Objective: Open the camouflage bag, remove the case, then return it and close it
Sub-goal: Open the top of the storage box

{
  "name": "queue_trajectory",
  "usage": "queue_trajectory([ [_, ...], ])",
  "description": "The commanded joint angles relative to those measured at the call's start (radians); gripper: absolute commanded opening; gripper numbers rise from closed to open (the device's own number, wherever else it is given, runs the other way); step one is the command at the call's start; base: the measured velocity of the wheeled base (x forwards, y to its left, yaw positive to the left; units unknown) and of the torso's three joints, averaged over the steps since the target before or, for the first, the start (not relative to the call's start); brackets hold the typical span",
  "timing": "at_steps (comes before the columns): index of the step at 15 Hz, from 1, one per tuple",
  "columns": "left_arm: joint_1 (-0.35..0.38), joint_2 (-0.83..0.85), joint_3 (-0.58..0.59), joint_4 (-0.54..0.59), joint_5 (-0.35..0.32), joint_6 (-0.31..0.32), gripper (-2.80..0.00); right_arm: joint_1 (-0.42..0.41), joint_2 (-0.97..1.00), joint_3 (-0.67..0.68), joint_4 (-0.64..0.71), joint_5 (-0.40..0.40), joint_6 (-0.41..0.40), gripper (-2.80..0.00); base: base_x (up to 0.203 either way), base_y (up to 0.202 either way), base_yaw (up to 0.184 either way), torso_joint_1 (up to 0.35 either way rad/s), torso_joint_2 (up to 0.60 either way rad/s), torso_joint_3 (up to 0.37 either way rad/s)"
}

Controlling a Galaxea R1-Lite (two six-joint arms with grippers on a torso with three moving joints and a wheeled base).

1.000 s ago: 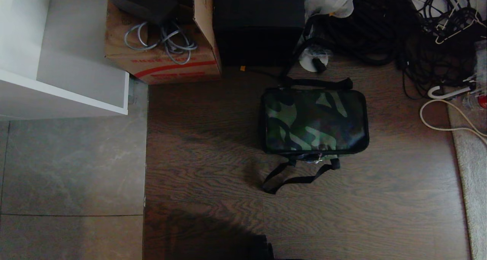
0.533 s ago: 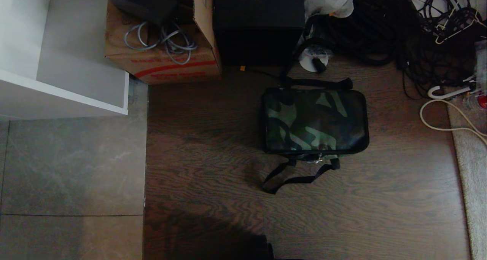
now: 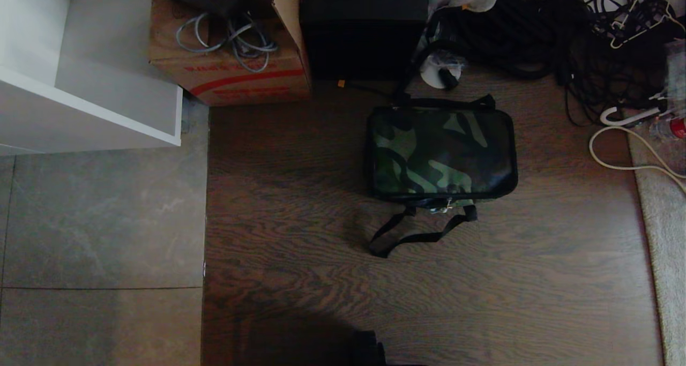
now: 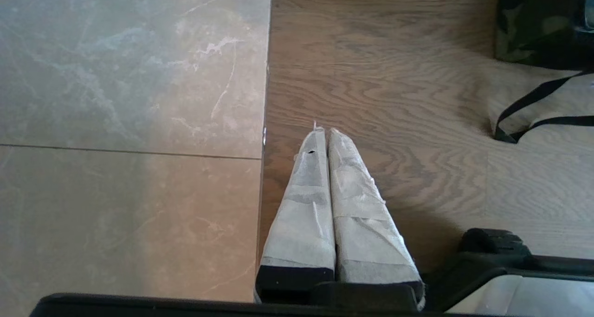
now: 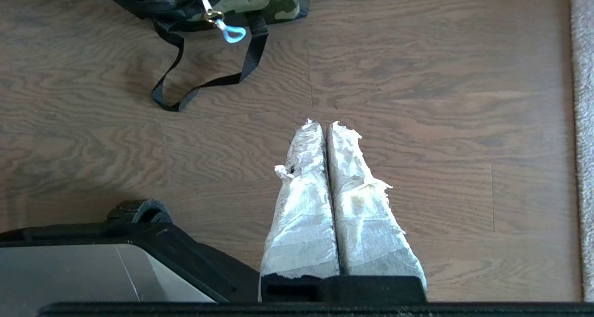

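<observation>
One camouflage bag (image 3: 441, 154) (two claws)

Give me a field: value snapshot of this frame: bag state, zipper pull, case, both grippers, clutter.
bag: camouflage bag lies flat on the wood floor, closed
zipper pull: pale blue loop on the bag's near edge, above the loose black strap
case: not visible
left gripper: shut, empty, over the floor, clear of the bag
right gripper: shut, empty, over the floor, short of the loop
behind bag: cardboard box, tall black box, tangle of cables
</observation>
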State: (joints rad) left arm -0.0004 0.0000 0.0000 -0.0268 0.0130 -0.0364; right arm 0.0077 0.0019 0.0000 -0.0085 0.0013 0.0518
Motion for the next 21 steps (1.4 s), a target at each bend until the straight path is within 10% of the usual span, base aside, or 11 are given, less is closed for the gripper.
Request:
queue_trajectory([
  [1,0.0,0.0,0.006,-0.001,0.001,0.0,-2.8,0.0,0.0,0.0,-0.001,0.0,0.0,-2.8,0.0,0.0,0.0,0.0,0.0,0.0],
  [21,-0.001,0.0,0.006,-0.001,0.001,0.0,-2.8,0.0,0.0,0.0,-0.001,0.0,-0.006,-2.8,0.0,0.0,0.0,0.0,0.0,0.0],
])
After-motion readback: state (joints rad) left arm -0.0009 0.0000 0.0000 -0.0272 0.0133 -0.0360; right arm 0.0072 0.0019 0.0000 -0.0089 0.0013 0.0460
